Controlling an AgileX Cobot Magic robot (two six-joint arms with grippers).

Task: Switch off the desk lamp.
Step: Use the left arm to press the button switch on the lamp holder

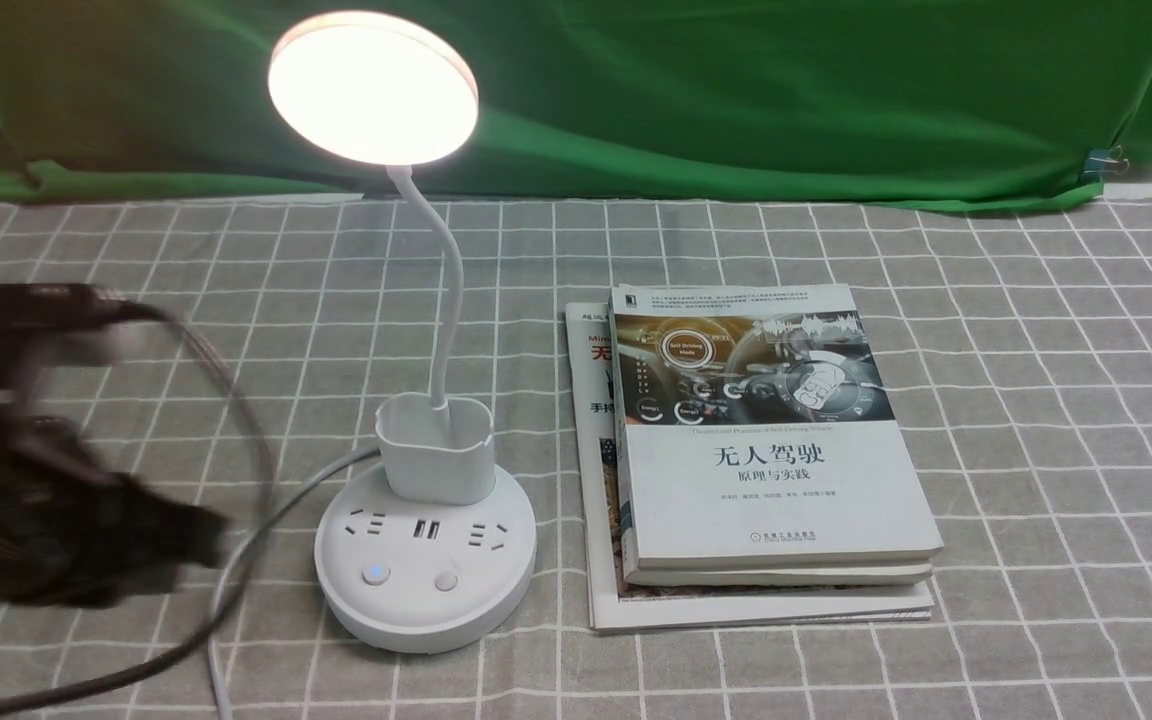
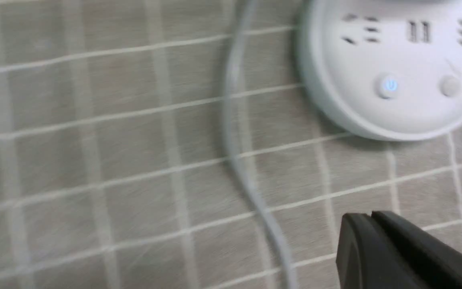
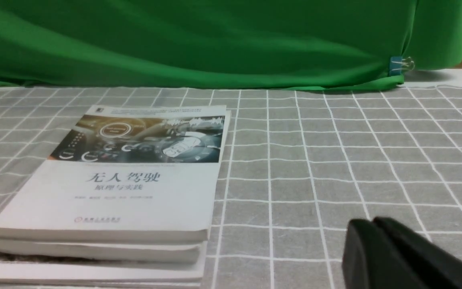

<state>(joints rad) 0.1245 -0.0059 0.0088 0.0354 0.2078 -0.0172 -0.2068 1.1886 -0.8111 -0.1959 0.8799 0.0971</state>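
Left tool (image 2: 365, 218): fingers pressed tog., nothing held, low over worktop (image 2: 94, 168), near base (image 2: 395, 116) of desk lamp (image 1: 436, 470), w/ white cord (image 2: 235, 120) lying between. Blurred in front view, so prob. in motion. Right tool (image 3: 371, 224): likewise pinched closed, empty, well apart from lamp, on far side of book stack (image 3: 114, 192).

Lamp left of centre on worktop, just beside books. Disc head (image 1: 373, 88) lit, so not yet off. On base front: blue-lit power btn (image 2: 388, 85) + plain btn (image 2: 449, 85). Can't tell which governs the light.

Approach from above, clear of cord. Use closed tip as single poker. Centre on btn, press straight down, briefly. Avoid sockets (image 2: 361, 30) and shoving base sideways. Check head for dark; if not, try other btn.
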